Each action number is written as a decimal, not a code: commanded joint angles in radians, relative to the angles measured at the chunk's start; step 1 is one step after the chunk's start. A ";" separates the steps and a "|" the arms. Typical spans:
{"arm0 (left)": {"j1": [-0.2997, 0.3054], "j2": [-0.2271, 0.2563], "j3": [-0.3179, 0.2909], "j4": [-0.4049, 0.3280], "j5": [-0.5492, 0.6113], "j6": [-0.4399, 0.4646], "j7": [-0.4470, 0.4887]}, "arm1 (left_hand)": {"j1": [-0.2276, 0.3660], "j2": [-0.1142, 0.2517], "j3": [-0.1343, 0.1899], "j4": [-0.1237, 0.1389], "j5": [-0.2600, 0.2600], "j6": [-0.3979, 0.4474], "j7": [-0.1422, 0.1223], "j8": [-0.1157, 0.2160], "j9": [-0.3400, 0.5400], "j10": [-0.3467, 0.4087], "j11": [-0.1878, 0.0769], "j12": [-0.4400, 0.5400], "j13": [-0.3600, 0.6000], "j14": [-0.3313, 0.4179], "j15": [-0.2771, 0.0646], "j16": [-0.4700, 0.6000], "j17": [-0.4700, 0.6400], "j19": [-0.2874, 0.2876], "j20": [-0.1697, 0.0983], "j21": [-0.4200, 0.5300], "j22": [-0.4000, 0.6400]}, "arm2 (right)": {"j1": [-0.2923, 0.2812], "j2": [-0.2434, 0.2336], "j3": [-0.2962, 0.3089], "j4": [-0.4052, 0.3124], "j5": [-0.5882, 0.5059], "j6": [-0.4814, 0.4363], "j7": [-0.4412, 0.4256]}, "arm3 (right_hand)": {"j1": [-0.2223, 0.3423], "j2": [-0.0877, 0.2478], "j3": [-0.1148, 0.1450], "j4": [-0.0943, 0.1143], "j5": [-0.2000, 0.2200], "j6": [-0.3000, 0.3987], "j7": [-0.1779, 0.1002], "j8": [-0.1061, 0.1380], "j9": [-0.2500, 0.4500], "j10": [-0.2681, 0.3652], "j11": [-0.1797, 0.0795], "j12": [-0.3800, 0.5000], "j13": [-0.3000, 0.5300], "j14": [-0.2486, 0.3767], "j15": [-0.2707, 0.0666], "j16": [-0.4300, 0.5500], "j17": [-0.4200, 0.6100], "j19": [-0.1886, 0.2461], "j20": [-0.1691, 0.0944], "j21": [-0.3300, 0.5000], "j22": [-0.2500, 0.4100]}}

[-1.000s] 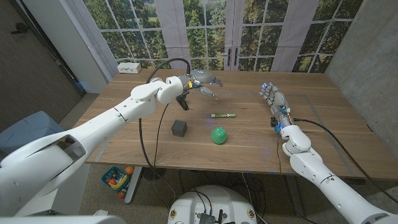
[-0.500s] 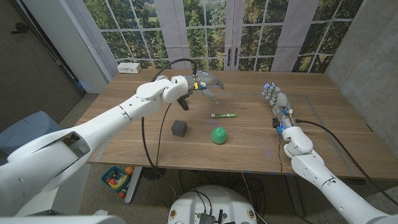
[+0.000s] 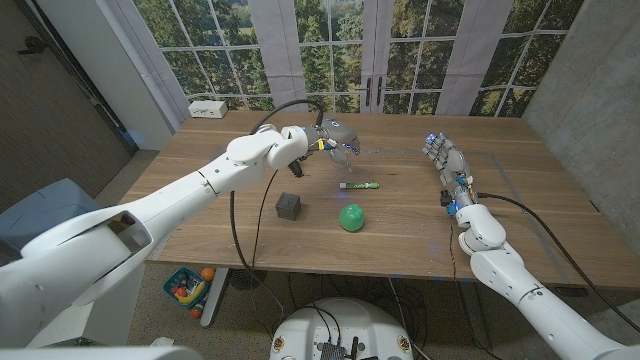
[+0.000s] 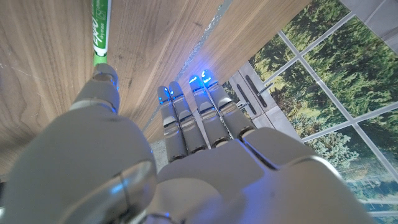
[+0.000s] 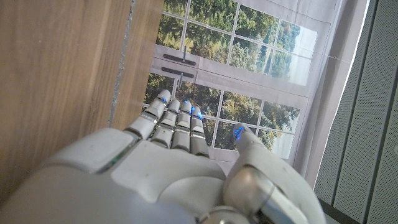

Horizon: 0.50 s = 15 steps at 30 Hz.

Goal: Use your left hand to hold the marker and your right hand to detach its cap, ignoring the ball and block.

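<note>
A green marker (image 3: pixel 358 185) lies on its side near the middle of the wooden table (image 3: pixel 400 225). In the left wrist view the green marker (image 4: pixel 101 30) shows just past my thumb. My left hand (image 3: pixel 332 137) hovers above the table behind and to the left of the marker, fingers apart, holding nothing. My right hand (image 3: pixel 443 160) hovers edge-down above the table's right side, fingers straight and together, well apart from the marker. From the right wrist view my right hand (image 5: pixel 174 162) holds nothing.
A green ball (image 3: pixel 351 217) sits in front of the marker. A dark grey block (image 3: pixel 289 205) stands to the ball's left. A white box (image 3: pixel 208 108) lies at the far left corner. Windows run behind the table.
My left hand has moved down, closer to the marker. The right hand has shifted only slightly.
</note>
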 commanded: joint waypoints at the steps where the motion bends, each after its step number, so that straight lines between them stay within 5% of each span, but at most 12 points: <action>1: 0.024 -0.020 0.017 0.014 0.049 0.057 0.030 | 0.007 0.021 -0.004 -0.004 -0.006 0.036 0.003 0.009 0.002 0.041 -0.007 0.011 0.003 0.025 -0.142 0.015 0.012 -0.026 -0.004 -0.015 0.008 | 0.000 -0.001 0.005 0.012 0.008 0.006 0.009 | -0.009 -0.001 0.002 -0.004 0.000 0.012 -0.001 0.007 0.001 0.011 -0.002 0.003 -0.001 0.007 -0.002 0.002 0.000 0.008 -0.027 -0.004 0.003; 10: 0.041 -0.032 0.029 0.039 0.060 0.082 0.083 | 0.037 0.029 -0.010 -0.016 -0.012 0.081 -0.029 0.008 0.005 0.091 -0.041 0.017 0.008 0.016 -0.154 0.025 0.032 -0.071 0.005 -0.036 0.013 | -0.002 -0.004 0.008 0.015 0.010 0.007 0.012 | -0.011 -0.003 0.001 -0.006 0.000 0.013 -0.001 0.007 0.001 0.014 -0.002 0.004 -0.002 0.011 -0.002 0.004 -0.001 0.010 -0.027 -0.006 0.003; 14: 0.041 -0.038 0.037 0.041 0.060 0.100 0.066 | 0.045 0.045 -0.016 -0.013 -0.015 0.039 -0.101 -0.012 0.011 0.126 -0.036 0.029 0.024 0.006 -0.152 0.031 0.046 -0.081 0.016 -0.041 0.016 | -0.002 -0.005 0.009 0.019 0.011 0.009 0.015 | -0.012 -0.002 0.001 -0.007 0.000 0.015 -0.001 0.007 0.001 0.015 -0.001 0.004 -0.003 0.011 -0.001 0.004 -0.001 0.011 -0.027 -0.008 0.003; 15: 0.040 -0.040 0.039 0.042 0.062 0.102 0.066 | 0.044 0.048 -0.016 -0.012 -0.015 0.033 -0.103 -0.014 0.011 0.127 -0.037 0.029 0.025 0.004 -0.150 0.031 0.047 -0.083 0.020 -0.042 0.017 | -0.001 -0.005 0.009 0.020 0.011 0.009 0.016 | -0.012 -0.002 0.001 -0.007 0.000 0.015 -0.001 0.007 0.001 0.015 -0.002 0.004 -0.003 0.011 -0.002 0.004 -0.001 0.011 -0.027 -0.008 0.003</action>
